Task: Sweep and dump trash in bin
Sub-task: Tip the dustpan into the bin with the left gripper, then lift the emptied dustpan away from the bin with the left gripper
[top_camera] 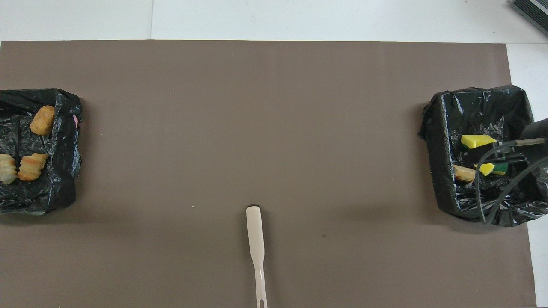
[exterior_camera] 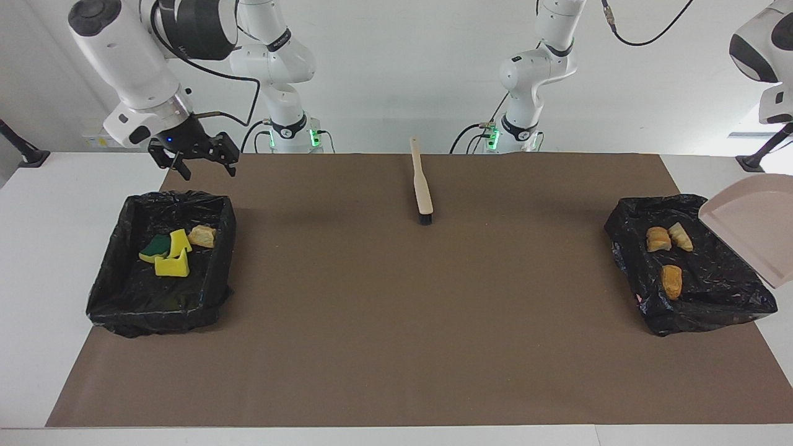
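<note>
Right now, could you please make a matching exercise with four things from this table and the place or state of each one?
Things:
1. brush
2. bread chunks
3. sponge pieces
4. dustpan

Places or states:
A. in the black-lined bin at the right arm's end
B. empty and tilted, raised over the other bin's edge
C. lying on the brown mat, near the robots
D. in the black-lined bin at the left arm's end

Pairs: 1-C, 2-D, 3-A, 4-B
</note>
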Robot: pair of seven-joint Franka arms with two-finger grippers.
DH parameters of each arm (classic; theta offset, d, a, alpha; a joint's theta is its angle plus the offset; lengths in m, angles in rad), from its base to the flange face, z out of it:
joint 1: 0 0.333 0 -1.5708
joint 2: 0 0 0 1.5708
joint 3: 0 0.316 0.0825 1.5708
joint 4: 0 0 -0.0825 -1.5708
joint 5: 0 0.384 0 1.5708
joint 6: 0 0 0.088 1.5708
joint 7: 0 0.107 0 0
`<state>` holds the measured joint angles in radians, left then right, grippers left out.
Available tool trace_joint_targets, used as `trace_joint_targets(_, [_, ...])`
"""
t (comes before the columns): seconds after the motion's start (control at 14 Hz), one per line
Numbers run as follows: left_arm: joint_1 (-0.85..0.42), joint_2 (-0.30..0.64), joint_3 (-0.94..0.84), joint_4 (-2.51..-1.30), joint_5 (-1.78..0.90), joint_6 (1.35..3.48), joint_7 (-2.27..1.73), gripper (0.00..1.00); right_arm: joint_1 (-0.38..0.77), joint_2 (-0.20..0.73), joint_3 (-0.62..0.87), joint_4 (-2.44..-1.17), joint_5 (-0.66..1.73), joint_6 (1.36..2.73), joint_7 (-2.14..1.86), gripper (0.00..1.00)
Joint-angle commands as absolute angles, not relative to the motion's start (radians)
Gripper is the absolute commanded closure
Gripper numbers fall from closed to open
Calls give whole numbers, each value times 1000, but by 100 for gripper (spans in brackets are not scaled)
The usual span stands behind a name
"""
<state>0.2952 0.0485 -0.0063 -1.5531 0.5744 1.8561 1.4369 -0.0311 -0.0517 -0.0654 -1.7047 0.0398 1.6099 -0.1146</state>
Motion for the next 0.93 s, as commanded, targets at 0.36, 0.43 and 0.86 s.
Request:
trace_joint_targets(0.36, [132, -81, -20, -1678, 228, 1551, 692, 100, 14, -43, -41, -1621, 23, 1540, -1, 0])
trace_joint_targets(0.43, [88, -100, -20, -1715, 181, 1549, 595, 100, 15, -43, -41, -1623, 23, 1539, -8, 0])
trace_joint_targets(0.86, [-297, -100, -20, -1859, -4, 1707, -34, 100, 9, -54, -43, -1626, 25, 1540, -45, 0])
